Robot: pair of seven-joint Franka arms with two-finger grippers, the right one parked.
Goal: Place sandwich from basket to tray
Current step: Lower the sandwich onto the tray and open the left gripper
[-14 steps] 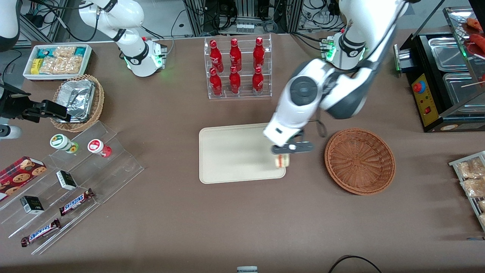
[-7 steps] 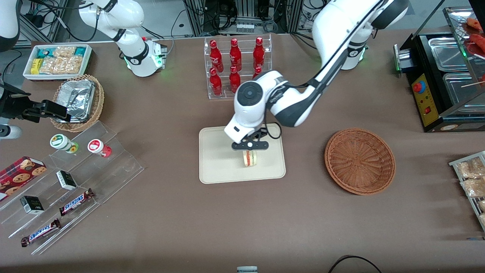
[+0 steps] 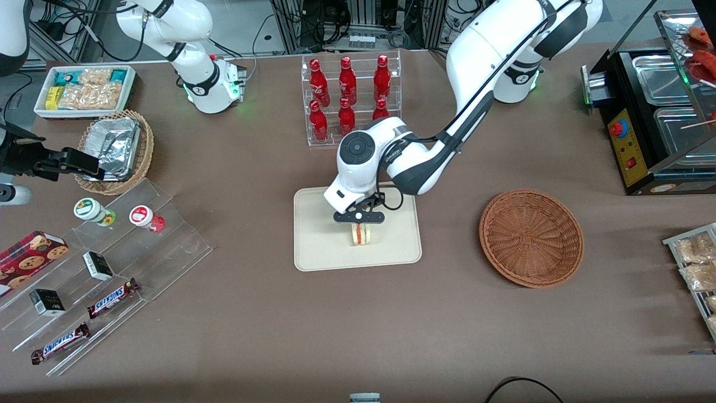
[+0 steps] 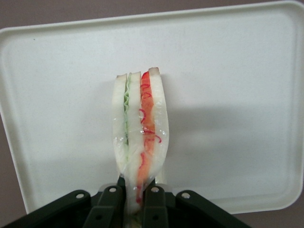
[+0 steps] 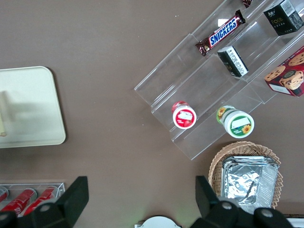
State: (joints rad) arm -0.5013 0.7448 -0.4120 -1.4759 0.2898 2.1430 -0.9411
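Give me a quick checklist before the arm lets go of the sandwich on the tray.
1. End effector shut on the sandwich: ok; the wrist view shows both fingers pinching its wrapped edge.
2. Sandwich over the tray, inside the rim: ok, near the middle.
3. Sandwich touching the tray floor: cannot tell; a shadow lies beside it, and contact is not visible.
4. Landing spot free: ok, nothing else on the tray.
5. Basket left empty: ok.
6. Bottle rack apart from the arm: cannot tell; the elbow overlaps it in the front view.

Bright even light, soft shadows, sharp
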